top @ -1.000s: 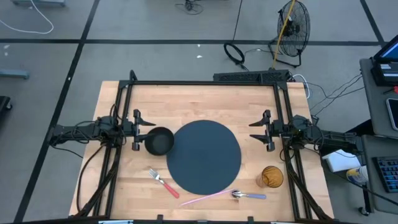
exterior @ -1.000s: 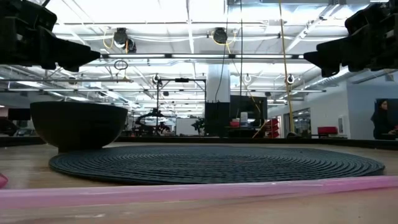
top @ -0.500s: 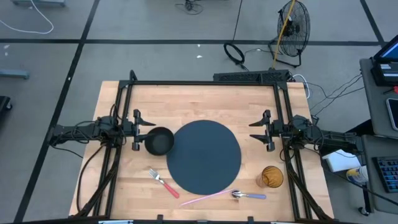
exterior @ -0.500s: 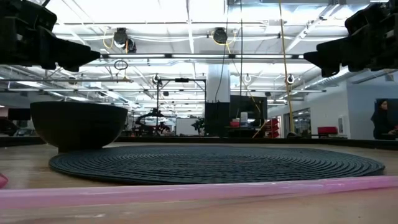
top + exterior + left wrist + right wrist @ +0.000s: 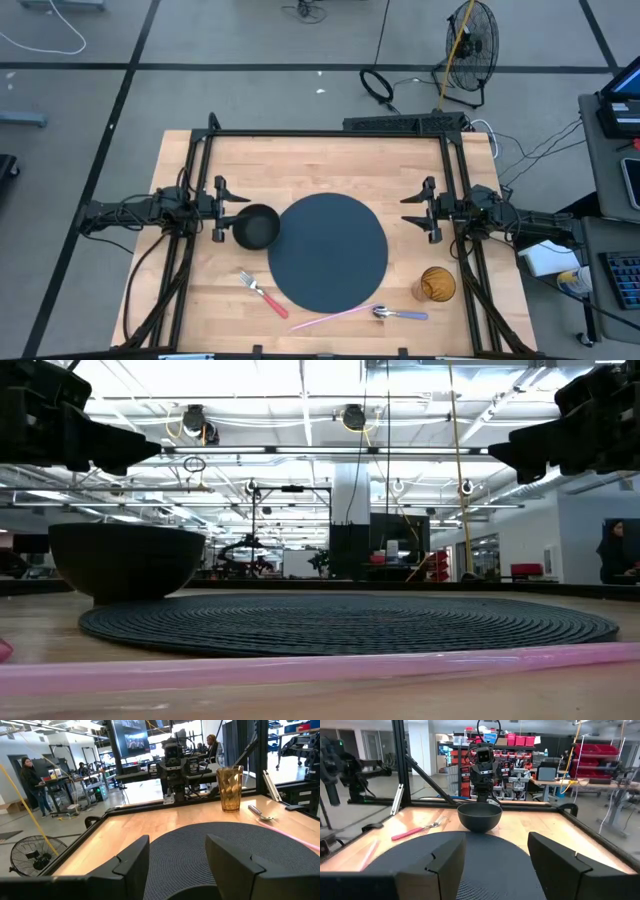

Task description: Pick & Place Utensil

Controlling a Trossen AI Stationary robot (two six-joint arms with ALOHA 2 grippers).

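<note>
fork (image 5: 262,293) near front table edge (image 5: 330,348) (left of round mat (image 5: 328,250)).

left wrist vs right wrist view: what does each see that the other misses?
Only left wrist: amber ribbed plastic cup, metal spoon, right claw facing it.
Only right wrist: red-handled fork, left claw behind the bowl.
Both: black round bowl (only its rim in left wrist), dark round woven placemat, light wooden table, thin pink straw; each open claw hovers at its side.
</note>
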